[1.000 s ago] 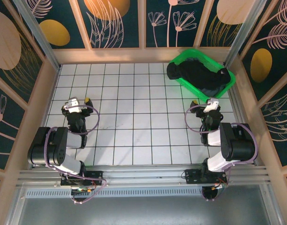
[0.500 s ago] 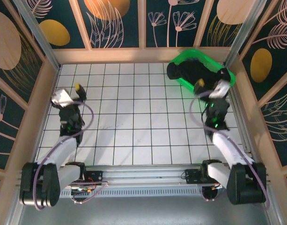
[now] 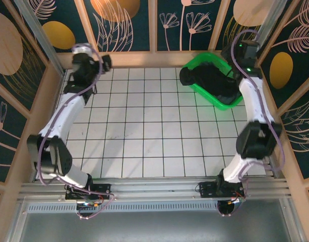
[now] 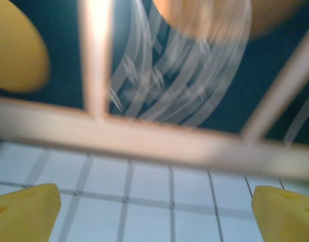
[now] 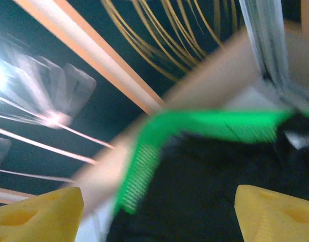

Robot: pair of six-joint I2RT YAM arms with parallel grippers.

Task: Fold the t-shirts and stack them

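Black t-shirts [image 3: 209,78] heaped in green basket [image 3: 220,105], right gripper [image 5: 154,214] spread wide nearby

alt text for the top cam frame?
The right gripper hangs over a green basket of dark shirts at the far right of a white tiled table. The left gripper hangs near the far left corner.

The basket [image 3: 222,105] sits at the far right corner of the table [image 3: 144,126], with the t-shirts [image 3: 209,80] inside it. The right gripper [image 5: 154,212] hangs above it. The left gripper [image 4: 154,206] is at the far left corner.
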